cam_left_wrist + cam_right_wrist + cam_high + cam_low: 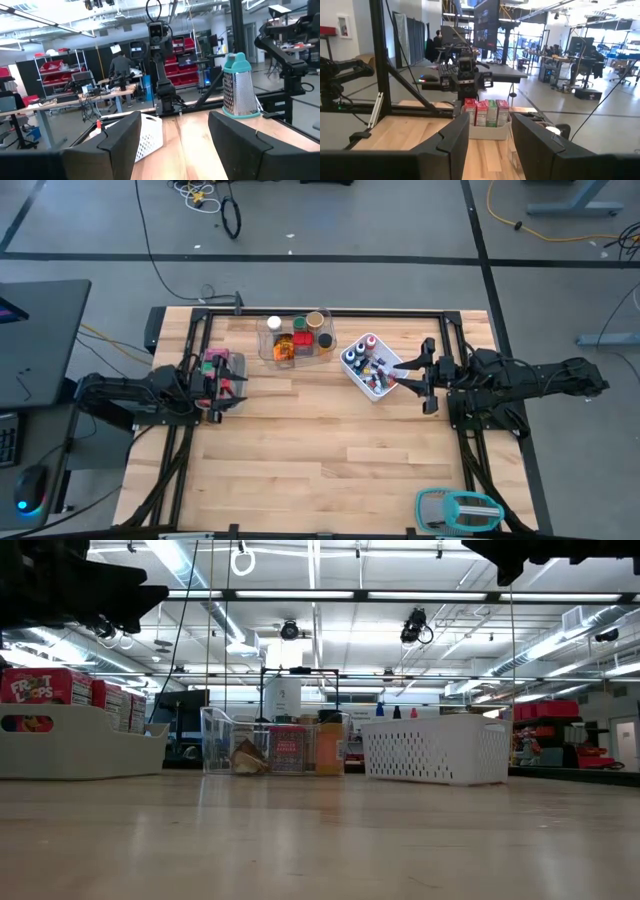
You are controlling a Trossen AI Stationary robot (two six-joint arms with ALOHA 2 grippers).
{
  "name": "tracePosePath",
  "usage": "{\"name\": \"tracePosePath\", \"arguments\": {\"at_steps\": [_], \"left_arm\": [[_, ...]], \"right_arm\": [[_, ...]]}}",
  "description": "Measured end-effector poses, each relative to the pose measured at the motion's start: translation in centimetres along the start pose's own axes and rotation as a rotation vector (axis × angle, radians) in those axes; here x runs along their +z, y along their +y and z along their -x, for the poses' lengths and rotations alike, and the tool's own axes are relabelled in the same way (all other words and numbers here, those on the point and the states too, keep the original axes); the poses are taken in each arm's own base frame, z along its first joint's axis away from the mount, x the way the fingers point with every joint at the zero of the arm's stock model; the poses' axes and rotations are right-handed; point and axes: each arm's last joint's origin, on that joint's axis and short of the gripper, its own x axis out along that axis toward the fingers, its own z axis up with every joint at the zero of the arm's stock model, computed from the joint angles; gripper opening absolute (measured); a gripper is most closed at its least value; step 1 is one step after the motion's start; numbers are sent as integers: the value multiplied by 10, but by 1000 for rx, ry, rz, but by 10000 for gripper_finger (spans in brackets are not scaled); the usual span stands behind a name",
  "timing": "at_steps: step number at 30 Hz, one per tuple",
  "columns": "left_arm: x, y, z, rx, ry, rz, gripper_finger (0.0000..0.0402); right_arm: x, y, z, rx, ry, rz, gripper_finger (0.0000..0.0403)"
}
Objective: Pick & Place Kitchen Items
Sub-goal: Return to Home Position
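The kitchen items sit in three containers at the far half of the table. Red, pink and green boxes (216,363) stand upright in a grey bin (75,745). Short jars and an orange packet (297,337) stand in a clear tray (222,745). Small bottles and vials (366,364) lie in a white mesh basket (435,750). My left gripper (236,381) hovers open at the bin's right side, above the table. My right gripper (408,376) hovers open just right of the basket. Each wrist view shows its own fingers apart with nothing between them: left (175,145), right (490,145).
A teal-and-grey grater (456,508) lies at the table's near right corner and stands out in the left wrist view (240,85). Black frame rails (320,312) run along the table's far edge and sides. Bare wood (320,460) fills the middle and near part.
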Motion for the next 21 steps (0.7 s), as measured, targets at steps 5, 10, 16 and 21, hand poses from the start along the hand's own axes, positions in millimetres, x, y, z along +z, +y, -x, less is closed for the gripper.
{"name": "tracePosePath", "arguments": {"at_steps": [5, 10, 16, 21], "left_arm": [[0, 1, 0, 19, 5, 53, 242], [-1, 1, 0, 22, 9, 97, 242], [-1, 1, 0, 22, 10, 97, 242], [-1, 1, 0, 22, 9, 97, 242]], "right_arm": [[-4, 0, 0, 3, 18, -8, 160], [-30, 3, 4, 11, 14, -56, 160], [-46, 0, 20, -59, -58, -58, 160], [-58, -2, 34, -105, -34, -49, 160]]}}
